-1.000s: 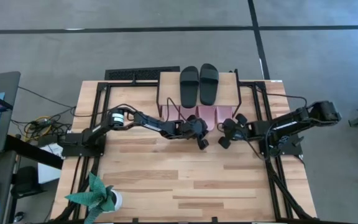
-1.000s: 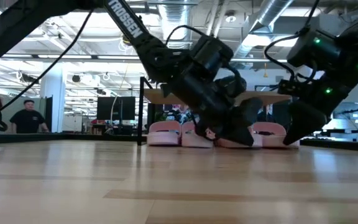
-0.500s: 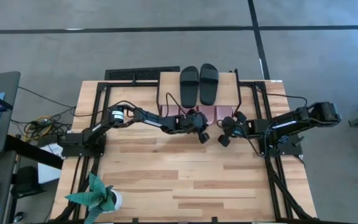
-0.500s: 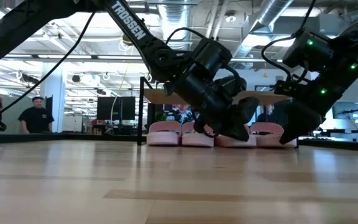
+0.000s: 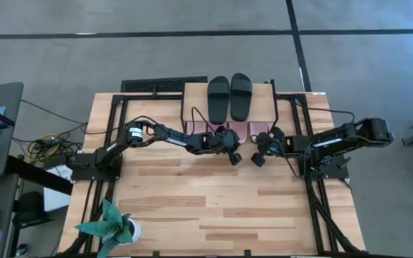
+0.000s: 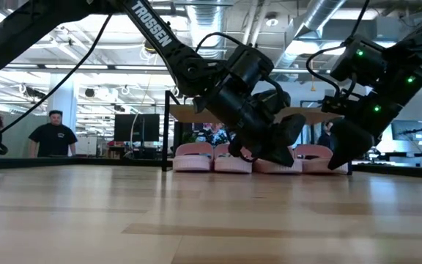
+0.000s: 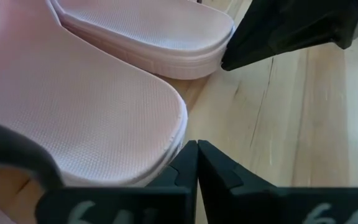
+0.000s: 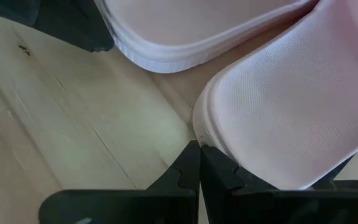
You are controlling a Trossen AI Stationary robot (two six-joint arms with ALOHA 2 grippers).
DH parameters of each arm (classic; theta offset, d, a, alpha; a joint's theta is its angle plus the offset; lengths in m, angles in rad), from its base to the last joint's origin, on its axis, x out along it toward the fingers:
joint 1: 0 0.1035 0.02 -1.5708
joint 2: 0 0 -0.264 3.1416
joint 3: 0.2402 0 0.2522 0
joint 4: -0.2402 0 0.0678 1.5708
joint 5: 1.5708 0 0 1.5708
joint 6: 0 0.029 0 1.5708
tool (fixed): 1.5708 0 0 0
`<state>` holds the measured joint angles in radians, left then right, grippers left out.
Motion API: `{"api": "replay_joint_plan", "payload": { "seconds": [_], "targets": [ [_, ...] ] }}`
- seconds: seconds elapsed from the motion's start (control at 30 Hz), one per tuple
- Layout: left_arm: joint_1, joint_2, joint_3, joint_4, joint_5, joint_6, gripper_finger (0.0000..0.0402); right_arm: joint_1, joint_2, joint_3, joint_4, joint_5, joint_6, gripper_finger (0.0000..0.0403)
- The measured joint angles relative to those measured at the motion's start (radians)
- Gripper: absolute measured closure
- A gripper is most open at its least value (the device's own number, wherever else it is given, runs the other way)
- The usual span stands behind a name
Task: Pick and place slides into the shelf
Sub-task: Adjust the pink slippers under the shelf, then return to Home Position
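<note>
**Both arms nosed up to the pink slides under the shelf**

While the overhead shot mostly hides the pink slides (image 5: 244, 130) under the shelf (image 5: 192, 97), the table-level camera shows all four lined up in a row (image 6: 255, 158) between its thin black legs, sitting on the table. From above you do get the black pair (image 5: 230, 96), side by side on the light plank top, just past both grippers.

The left gripper (image 5: 231, 152) is right at the heels of the middle pink ones, and the right gripper (image 5: 262, 152) sits just beside it, close but not touching. Low down they read as two dark lumps in front of the row.

The wrist cams give the texture. In the left one, the fingers (image 7: 185, 171) are pressed together with nothing between them, tips right against the rounded heel of a pink slide (image 7: 86, 106). It has a fine dimpled footbed and a ribbed foam edge. Same on the right: fingers (image 8: 188, 171) closed and empty, touching a pink heel (image 8: 291, 106). The tabletop (image 8: 73, 124) is pale wood with visible grain.
</note>
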<state>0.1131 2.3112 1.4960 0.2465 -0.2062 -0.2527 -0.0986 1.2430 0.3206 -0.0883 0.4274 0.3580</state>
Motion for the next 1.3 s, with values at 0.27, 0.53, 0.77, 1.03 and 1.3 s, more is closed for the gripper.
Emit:
{"api": "replay_joint_plan", "payload": {
  "seconds": [0.27,0.53,0.77,1.03,1.3],
  "targets": [
    [0.001,0.000,0.000,0.007,-0.011,0.000,0.0401,0.000,0.000,0.000,0.002,-0.002,0.000,0.0403],
    [-0.003,0.000,0.000,0.007,-0.011,-0.005,0.0401,0.000,0.000,0.000,0.019,-0.010,0.000,0.0403],
    [-0.018,0.000,0.027,-0.001,-0.011,-0.012,0.0401,-0.001,0.000,0.001,0.022,-0.045,0.000,0.0388],
    [-0.031,0.000,0.114,-0.113,-0.011,0.053,0.0401,0.001,-0.021,0.001,0.017,-0.101,0.007,0.0360],
    [-0.057,-0.021,0.181,-0.279,-0.009,0.071,0.0401,0.050,-0.151,0.001,-0.041,-0.125,0.010,0.0355]
  ]
}}
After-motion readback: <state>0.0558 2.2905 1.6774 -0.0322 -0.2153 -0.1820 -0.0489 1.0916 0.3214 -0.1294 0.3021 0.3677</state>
